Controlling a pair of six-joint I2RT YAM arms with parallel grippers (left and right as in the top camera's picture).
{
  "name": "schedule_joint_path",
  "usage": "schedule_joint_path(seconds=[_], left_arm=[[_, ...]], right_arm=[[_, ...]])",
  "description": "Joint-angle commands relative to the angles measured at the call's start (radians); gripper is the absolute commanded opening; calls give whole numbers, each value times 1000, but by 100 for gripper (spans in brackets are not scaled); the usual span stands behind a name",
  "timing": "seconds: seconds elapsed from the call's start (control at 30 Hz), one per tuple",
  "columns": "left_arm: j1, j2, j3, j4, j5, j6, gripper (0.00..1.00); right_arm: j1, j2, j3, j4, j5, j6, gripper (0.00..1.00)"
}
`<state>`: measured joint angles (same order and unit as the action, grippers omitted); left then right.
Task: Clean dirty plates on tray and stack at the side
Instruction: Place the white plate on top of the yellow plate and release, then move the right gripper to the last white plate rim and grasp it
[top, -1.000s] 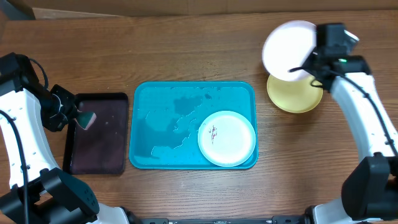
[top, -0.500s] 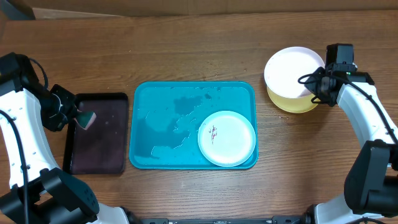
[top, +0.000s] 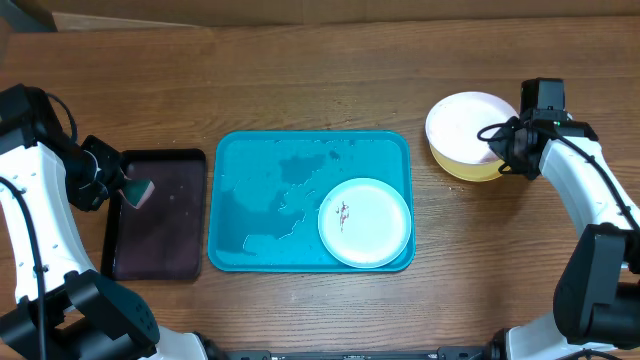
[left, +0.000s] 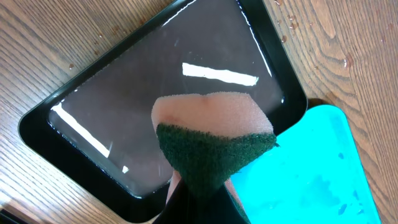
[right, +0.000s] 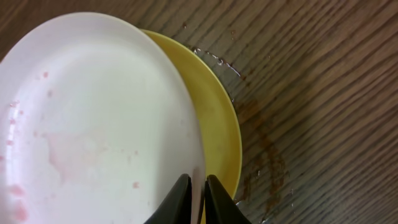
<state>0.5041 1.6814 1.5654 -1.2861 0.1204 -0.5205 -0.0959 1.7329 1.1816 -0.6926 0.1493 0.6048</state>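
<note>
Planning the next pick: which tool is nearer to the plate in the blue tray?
Right. The right tool, gripping a white plate, sits outside the blue tray, right of the soiled plate. The left tool, holding a sponge over the black tray, is farther left.

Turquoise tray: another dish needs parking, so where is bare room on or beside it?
The tray's left half is bare but wet; a smeared plate fills its lower-right corner. Bare wood lies between tray and plate stack, where the right gripper crowds.
</note>
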Motion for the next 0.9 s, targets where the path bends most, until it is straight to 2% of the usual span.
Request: schedule_joint_path(seconds=[0.0,0.07,0.1,0.2,0.23,0.43,0.57,0.67,0.87], left_arm=[[0,0,0,0,8,12,4],[0,0,0,0,8,12,4],[0,0,0,0,8,12,4],[0,0,0,1,8,12,5],[-1,0,0,1,8,12,4],[0,0,0,1,8,12,4],[0,0,0,1,8,12,4],[-1,0,0,1,8,13,4],[0,0,0,0,8,13,4]], right_arm=[[2,-3,-4,15,18,6,11],[2,-3,-4,21,18,6,16],[2,-3,-4,22,18,6,23],[2,-3,-4,26,-18,5,62],[2,-3,-4,27,-40,5,65],[22,-3,-4,37,-405,-158,70],[95,-3,-4,26,-608,-321,71],[187,-3,-4,-24,-579,-387,72],[371,-3,-5,-84,-351,-390,73]])
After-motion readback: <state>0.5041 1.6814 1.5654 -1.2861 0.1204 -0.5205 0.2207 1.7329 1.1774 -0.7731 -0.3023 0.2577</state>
